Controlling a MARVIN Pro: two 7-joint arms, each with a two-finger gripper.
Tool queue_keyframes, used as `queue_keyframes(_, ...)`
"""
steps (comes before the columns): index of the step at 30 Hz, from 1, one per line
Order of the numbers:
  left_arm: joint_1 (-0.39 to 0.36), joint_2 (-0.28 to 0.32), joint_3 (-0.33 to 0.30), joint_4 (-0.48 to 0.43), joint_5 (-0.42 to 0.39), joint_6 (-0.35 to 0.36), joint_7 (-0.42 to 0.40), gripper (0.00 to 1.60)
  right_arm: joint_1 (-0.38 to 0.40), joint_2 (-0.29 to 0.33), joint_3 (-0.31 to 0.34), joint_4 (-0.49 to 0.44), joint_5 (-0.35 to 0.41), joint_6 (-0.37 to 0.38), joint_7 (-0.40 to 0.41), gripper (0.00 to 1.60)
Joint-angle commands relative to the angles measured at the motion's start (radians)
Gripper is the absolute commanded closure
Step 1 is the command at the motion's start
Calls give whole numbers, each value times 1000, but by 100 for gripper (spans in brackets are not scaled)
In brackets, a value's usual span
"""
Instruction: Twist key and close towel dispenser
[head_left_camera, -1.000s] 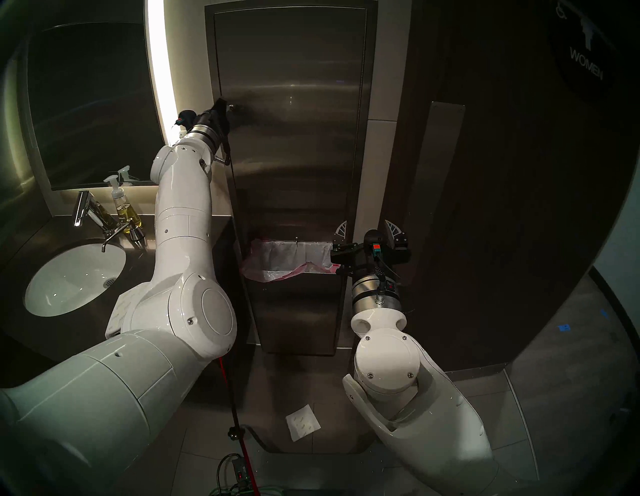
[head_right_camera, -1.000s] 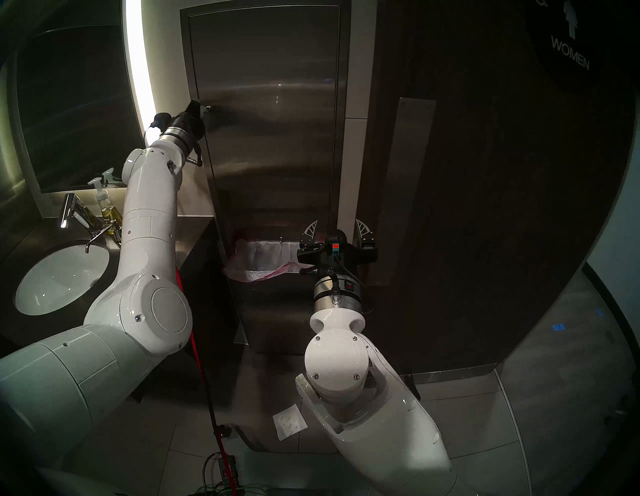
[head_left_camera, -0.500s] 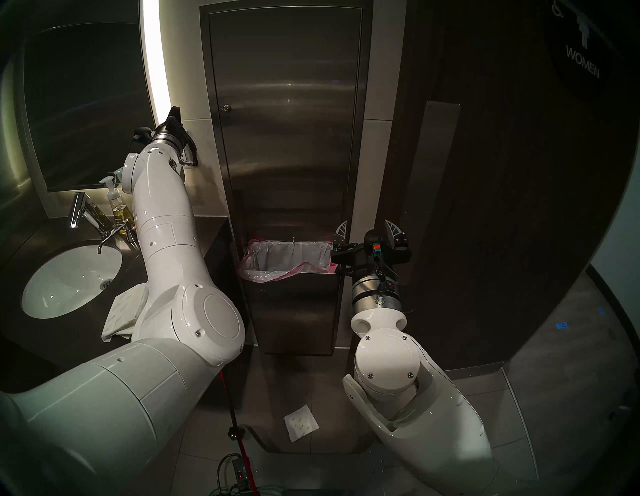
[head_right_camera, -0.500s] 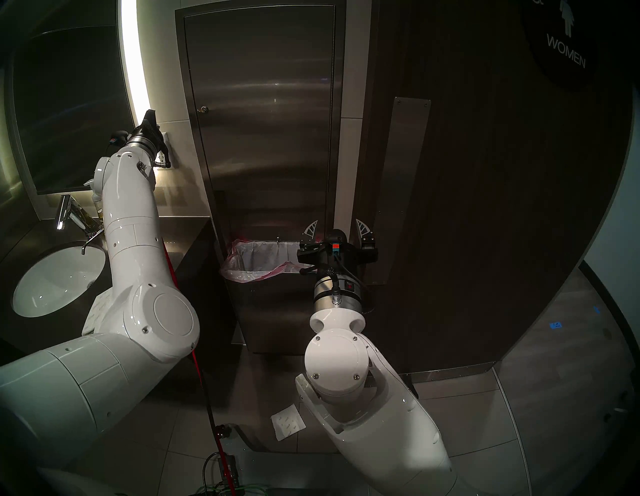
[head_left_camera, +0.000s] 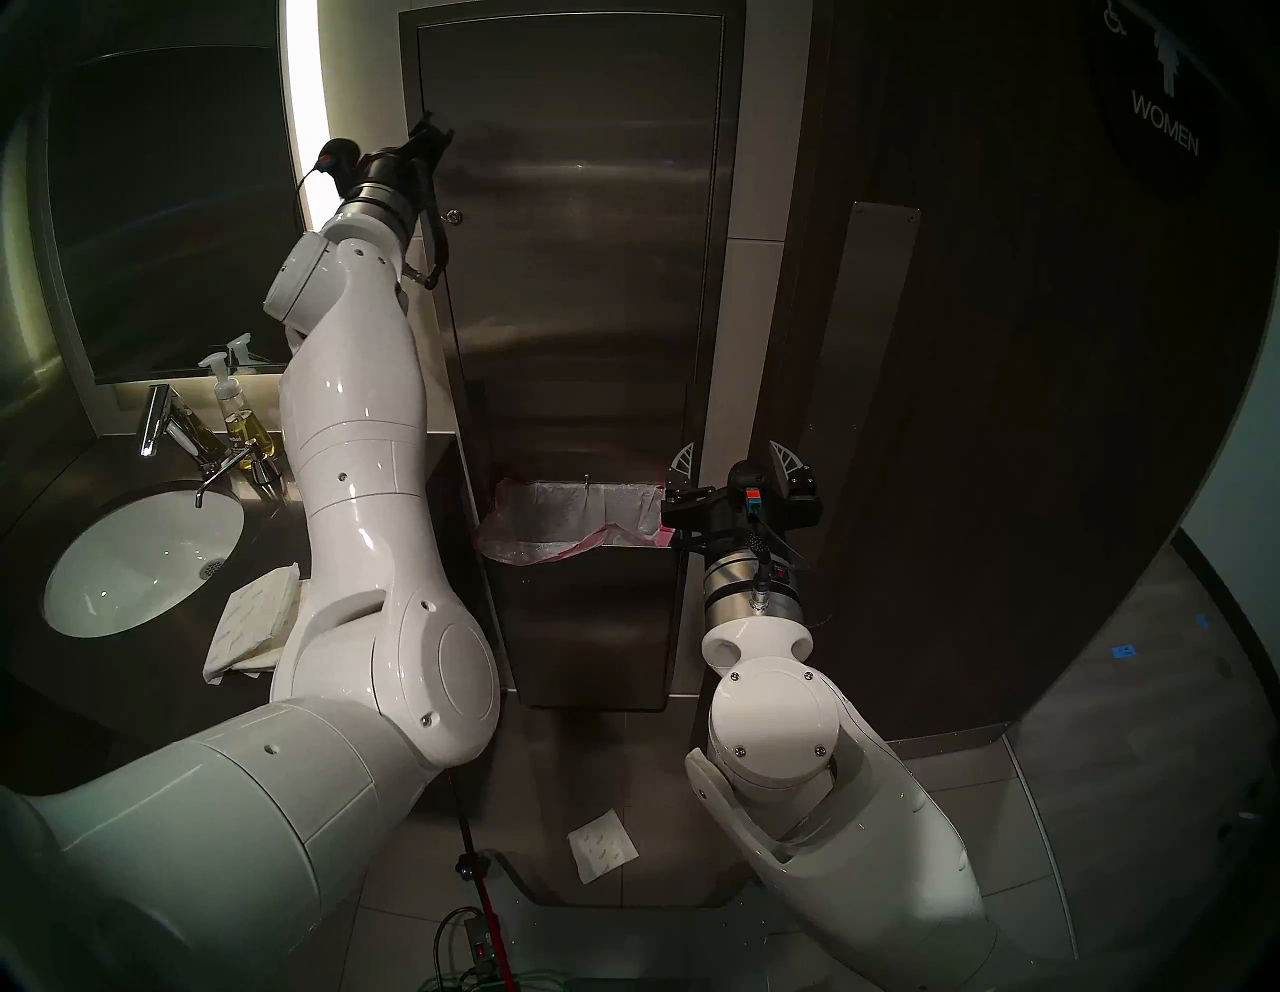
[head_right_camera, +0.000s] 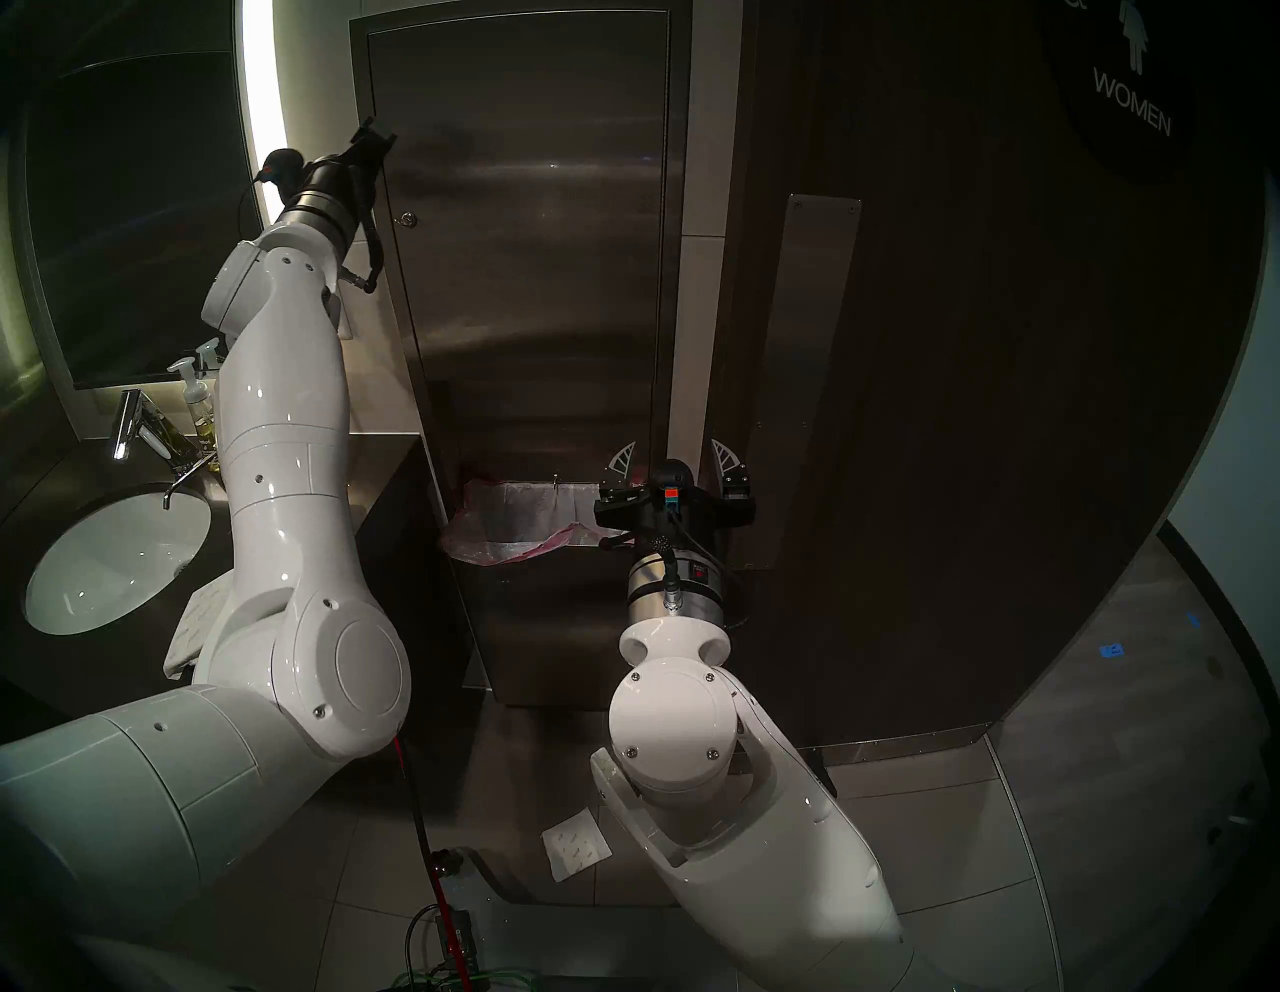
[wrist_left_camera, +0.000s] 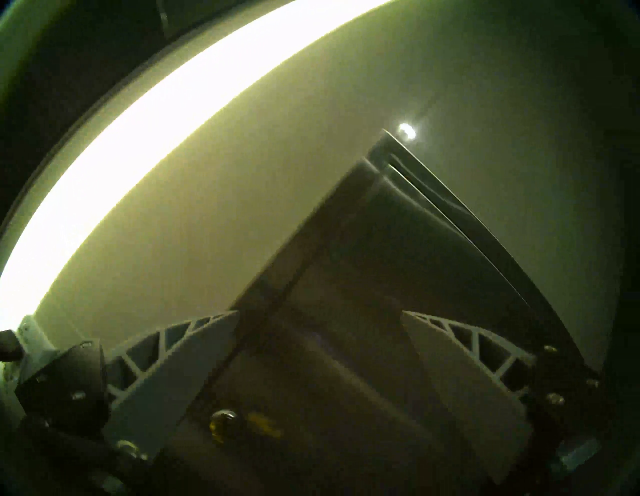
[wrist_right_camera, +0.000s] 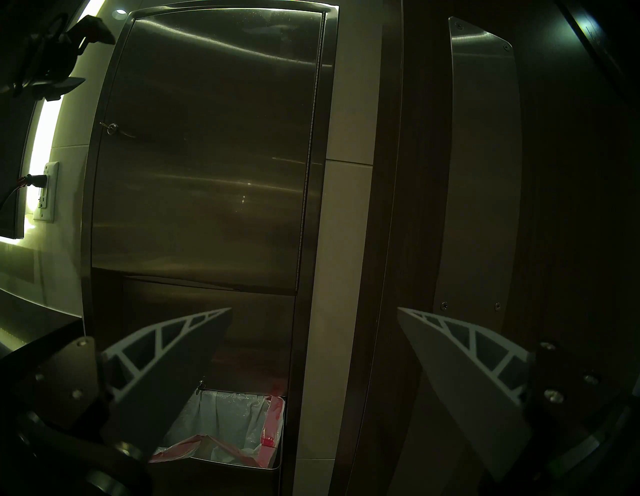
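dim bathroom: towel dispenser (head_left_camera: 575, 242) looks shut, key (head_left_camera: 454, 217) left of middle in the frame, left gripper (head_left_camera: 431, 133) spread above it and may bump it, right gripper (head_left_camera: 738, 461) spread too.

It was a public women's restroom: a "WOMEN" sign (head_left_camera: 1165, 125) hung on the dark wood door (head_left_camera: 1039, 415), beside a steel towel dispenser (head_left_camera: 575, 277), sink (head_left_camera: 138, 554), faucet (head_left_camera: 156, 415), soap bottle (head_left_camera: 239, 409) and lit mirror (head_left_camera: 173, 208).

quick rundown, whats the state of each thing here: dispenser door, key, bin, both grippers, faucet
towel dispenser door: looks shut, flush in its frame
key: in the lock, nothing holding it
bin liner: open at the top, pink edge folded over the rim
left gripper: open, empty, near the door's upper left edge
right gripper: open, empty
faucet: no water seen running
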Motion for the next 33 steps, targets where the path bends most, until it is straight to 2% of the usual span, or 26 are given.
queue_keyframes(1, 124, 57, 99, -35, 101, -12, -66, 0, 6, -2, 0, -7, -2, -2, 0, 0)
queue_keyframes(2, 121, 64, 104, -23, 116, -10, -67, 0, 6, -2, 0, -7, -2, -2, 0, 0)
queue_keyframes(3, 153, 77, 120, -32, 136, -13, -77, 0, 6, -2, 0, -7, -2, -2, 0, 0)
queue_keyframes(6, 187, 120, 149, -49, 200, -18, -94, 0, 7, -2, -1, -8, -2, -3, 0, 0)
queue_keyframes(9, 241, 169, 178, -97, 263, -37, -111, 0, 8, -3, -1, -9, -3, -3, 0, 0)
queue_keyframes(14, 324, 228, 201, -179, 373, -77, -141, 0, 8, -2, -1, -11, -3, -3, 0, 0)
queue_keyframes(15, 324, 228, 201, -179, 373, -77, -141, 0, 8, -2, -1, -11, -3, -3, 0, 0)
queue_keyframes(17, 363, 265, 215, -220, 415, -98, -157, 0, 9, -2, -1, -11, -3, -3, 0, 0)
queue_keyframes(18, 355, 247, 202, -204, 442, -111, -164, 0, 9, -2, -1, -12, -3, -3, 1, 0)
queue_keyframes(19, 389, 281, 218, -240, 457, -122, -173, 0, 9, -2, -1, -12, -4, -3, 1, 0)
queue_keyframes(21, 417, 299, 217, -262, 485, -149, -193, 0, 9, -2, -2, -13, -4, -3, 1, 0)
queue_keyframes(22, 440, 321, 223, -285, 487, -157, -199, 0, 9, -1, -2, -14, -4, -3, 1, 0)
queue_keyframes(23, 429, 306, 207, -272, 500, -167, -208, 0, 9, -1, -2, -14, -5, -3, 1, 0)
queue_keyframes(25, 475, 326, 201, -318, 495, -186, -220, 0, 9, 0, -2, -15, -5, -2, 2, 0)
queue_keyframes(27, 501, 307, 166, -343, 463, -194, -221, 0, 9, 0, -3, -16, -6, -2, 2, 0)
queue_keyframes(31, 556, 310, 136, -399, 450, -208, -241, 0, 9, 1, -3, -17, -6, -1, 2, 0)
queue_keyframes(33, 572, 287, 102, -425, 411, -190, -246, 0, 9, 1, -3, -18, -6, -1, 3, 0)
